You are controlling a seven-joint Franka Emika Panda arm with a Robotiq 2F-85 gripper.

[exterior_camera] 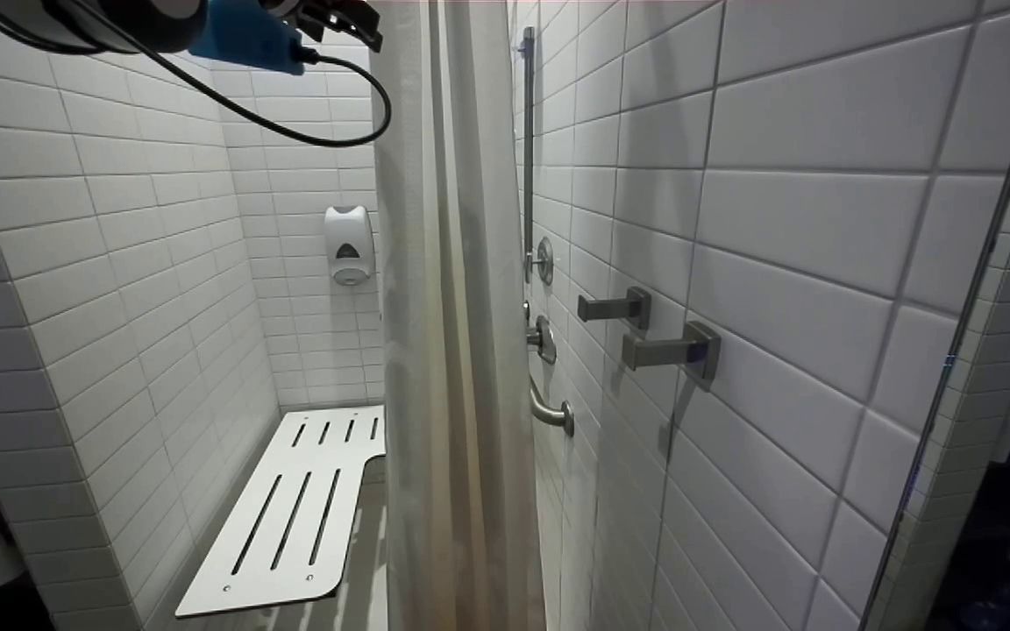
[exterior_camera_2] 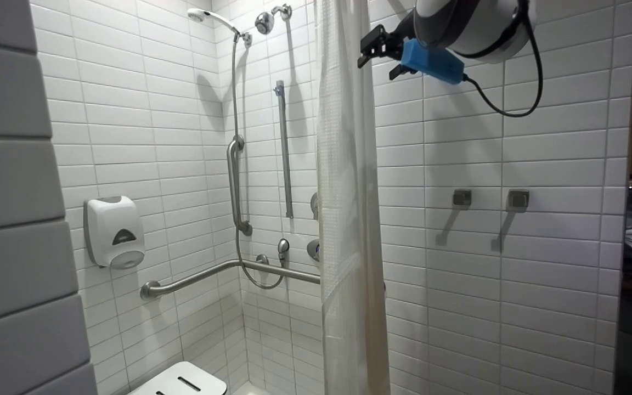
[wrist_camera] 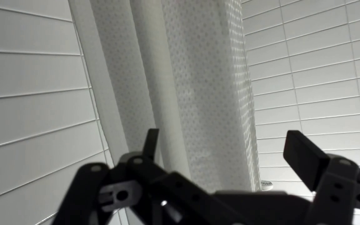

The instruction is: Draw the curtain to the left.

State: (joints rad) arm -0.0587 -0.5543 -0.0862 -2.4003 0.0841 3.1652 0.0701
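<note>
The curtain [exterior_camera: 461, 307] is off-white, slightly translucent and hangs bunched in vertical folds; it also shows in an exterior view [exterior_camera_2: 349, 192] and the wrist view [wrist_camera: 198, 78]. My gripper [wrist_camera: 223, 134] is open and nothing is held in its fingers. In the wrist view the curtain's free edge lies between the two fingertips, beyond them. In both exterior views the gripper [exterior_camera: 343, 24] [exterior_camera_2: 379, 63] is high up beside the curtain; whether a fingertip touches the fabric cannot be told. The curtain's top is out of view.
A white slotted bench [exterior_camera: 295, 499] and a soap dispenser [exterior_camera: 349, 245] are inside the tiled stall. Two metal hooks [exterior_camera: 615, 307] [exterior_camera: 672, 350] stick out of the tiled wall [exterior_camera: 821, 228]. A grab bar [exterior_camera_2: 201, 277] and a hand shower [exterior_camera_2: 198, 15] are behind the curtain.
</note>
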